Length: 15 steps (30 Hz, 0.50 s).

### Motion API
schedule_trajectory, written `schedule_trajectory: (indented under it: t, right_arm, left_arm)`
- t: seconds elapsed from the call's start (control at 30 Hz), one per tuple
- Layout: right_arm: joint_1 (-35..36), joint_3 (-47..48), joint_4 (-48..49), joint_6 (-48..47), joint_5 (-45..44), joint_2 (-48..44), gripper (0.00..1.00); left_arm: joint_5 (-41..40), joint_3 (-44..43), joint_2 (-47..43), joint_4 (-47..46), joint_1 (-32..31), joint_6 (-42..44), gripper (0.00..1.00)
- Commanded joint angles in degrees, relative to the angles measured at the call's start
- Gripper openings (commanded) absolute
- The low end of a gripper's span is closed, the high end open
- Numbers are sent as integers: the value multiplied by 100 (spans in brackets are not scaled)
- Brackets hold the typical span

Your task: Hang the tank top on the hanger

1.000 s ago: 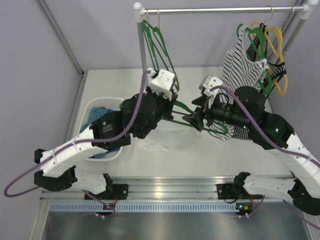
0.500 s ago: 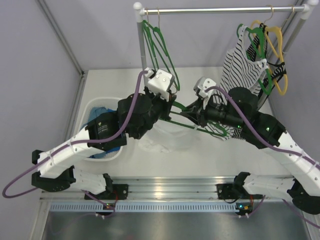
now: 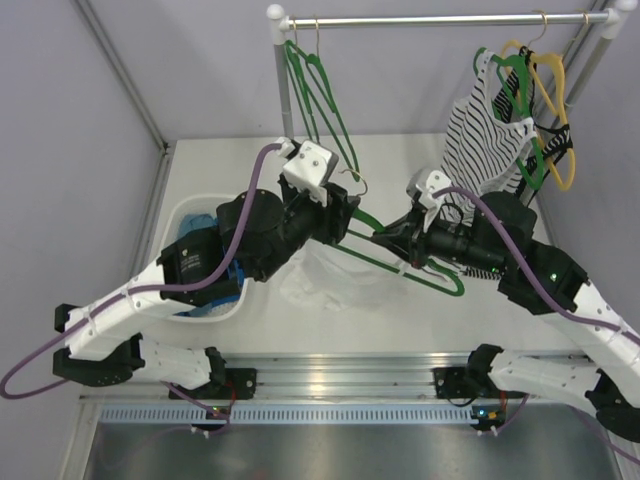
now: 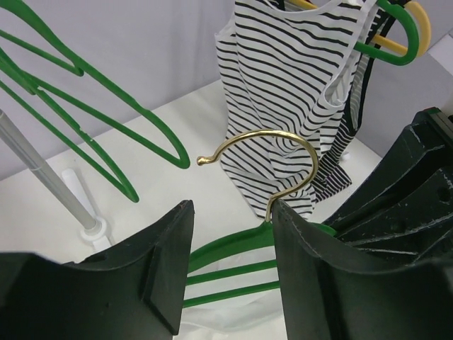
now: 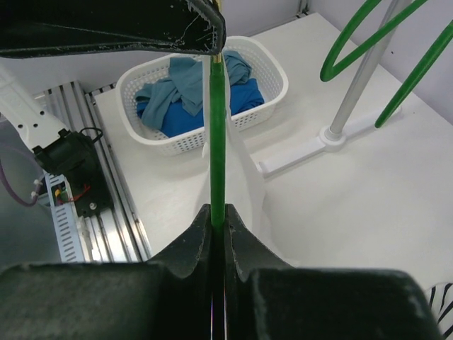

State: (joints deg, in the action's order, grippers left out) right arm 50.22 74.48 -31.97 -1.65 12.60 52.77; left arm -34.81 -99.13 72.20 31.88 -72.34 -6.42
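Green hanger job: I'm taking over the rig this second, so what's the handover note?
Left tool: open, the brass hook rising between its jaws, not gripped.
Right tool: shut on the thin green triangular hanger.
Thin white sleeveless tank top: hanging below the hanger, between the arms.
Done: hanger taken, top brought to it.
Left: check both straps sit on the hanger; that can't be told from here.

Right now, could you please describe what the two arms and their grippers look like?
Both arms are alike: the left arm and right arm have white links between bulky black joints, a purple cable looping along each, and a white camera box at the wrist. The left gripper and right gripper have thick matte black fingers.
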Motion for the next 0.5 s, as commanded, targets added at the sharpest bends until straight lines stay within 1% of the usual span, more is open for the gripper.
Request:
schedule_trajectory:
  t: [0.0,0.07,0.1,0.17,0.33,0.47]
  right_arm:
    - [6,-3,147,121,-64,-302,0]
    - [6,-38,42,130,-117,-416,0]
    - [-3,-82,7,295,-117,-461,0]
    - [6,-126,-125,349,-161,-566,0]
    - [14,-416,-170,533,-275,-865,0]
    - [6,-513,-205,639,-346,-1014,0]
  left_arm:
    - [52,43,-172,-454,-9,167,54]
    - [97,43,-198,-463,-9,202,55]
    - [106,52,-224,-489,-9,211,57]
    - [149,87,-251,-533,-9,246,60]
    - [360,78,-242,-595,-9,351,61]
    - [711,26,-137,-525,-9,474,61]
